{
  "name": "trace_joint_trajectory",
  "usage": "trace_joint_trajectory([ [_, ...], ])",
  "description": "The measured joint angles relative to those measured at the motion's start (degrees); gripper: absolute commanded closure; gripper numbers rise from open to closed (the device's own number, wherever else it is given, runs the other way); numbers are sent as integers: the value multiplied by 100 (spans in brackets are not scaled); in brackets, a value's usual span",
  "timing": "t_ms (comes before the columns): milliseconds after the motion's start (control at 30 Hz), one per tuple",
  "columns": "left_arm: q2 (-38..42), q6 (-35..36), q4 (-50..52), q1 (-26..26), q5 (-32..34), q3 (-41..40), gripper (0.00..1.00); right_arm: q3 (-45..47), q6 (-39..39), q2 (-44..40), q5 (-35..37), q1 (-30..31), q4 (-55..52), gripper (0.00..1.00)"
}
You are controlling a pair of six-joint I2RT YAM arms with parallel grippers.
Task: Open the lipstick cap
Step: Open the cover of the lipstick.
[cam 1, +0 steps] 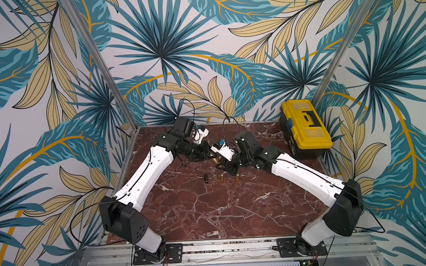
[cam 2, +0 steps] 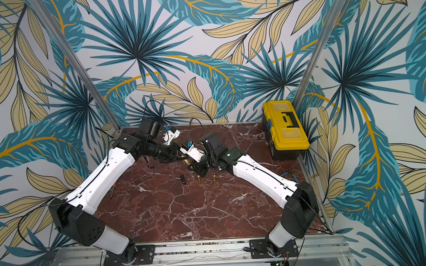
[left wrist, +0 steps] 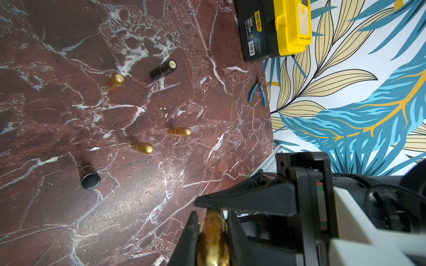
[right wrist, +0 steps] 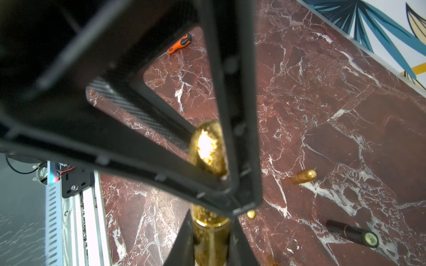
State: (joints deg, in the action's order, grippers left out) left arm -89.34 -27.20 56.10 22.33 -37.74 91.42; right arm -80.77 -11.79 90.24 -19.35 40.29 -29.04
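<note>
Held clear of the red marble table (cam 1: 210, 212), roughly mid-table and toward the back: the gold lipstick (cam 1: 217, 160), pinned between two pincers meeting tip to tip. Left gripper (left wrist: 212, 216): sits closed down almost fully, clamps the lipstick's rounded end between both fingers (left wrist: 190, 241), gold pressed tight on either side. Right gripper (right wrist: 211, 221): pinched just as narrow, grips the straighter, rimmed end from the opposite direction, with one black finger (left wrist: 242, 200) crossing just over the left pincer's tips. Cap seated or slightly parted: hard to tell, with only a bright rim in view between the two grips. Below, resting on the marble nearer the robot's base: spare gold lipsticks (cam 1: 222, 179) close together, and a black tube (cam 1: 205, 178) just beside them. Far right corner: a yellow toolbox (cam 1: 305, 124), with blue-handled pliers (left wrist: 258, 94) farther along the table's right edge. Near the left edge, beside the left arm: an orange-handled screwdriver (right wrist: 181, 43).
</note>
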Motion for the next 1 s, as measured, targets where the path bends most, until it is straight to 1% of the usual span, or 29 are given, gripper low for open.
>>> trace_joint_trajectory([
  [333,-57,-9,90,-262,-302,243,100,229,83,-153,153,22,649,100],
  [533,-57,68,127,-407,-514,262,100,229,79,-162,199,48,769,100],
  [733,-87,223,269,-417,-485,376,100,221,28,-162,299,85,769,100],
  [800,-129,284,330,-437,-411,501,100,201,13,-162,422,94,616,100],
  [900,-138,387,398,-636,-162,728,100,205,15,-127,726,9,114,100],
  [1000,-138,455,450,-800,22,909,100,205,15,-90,938,-63,-157,100],
])
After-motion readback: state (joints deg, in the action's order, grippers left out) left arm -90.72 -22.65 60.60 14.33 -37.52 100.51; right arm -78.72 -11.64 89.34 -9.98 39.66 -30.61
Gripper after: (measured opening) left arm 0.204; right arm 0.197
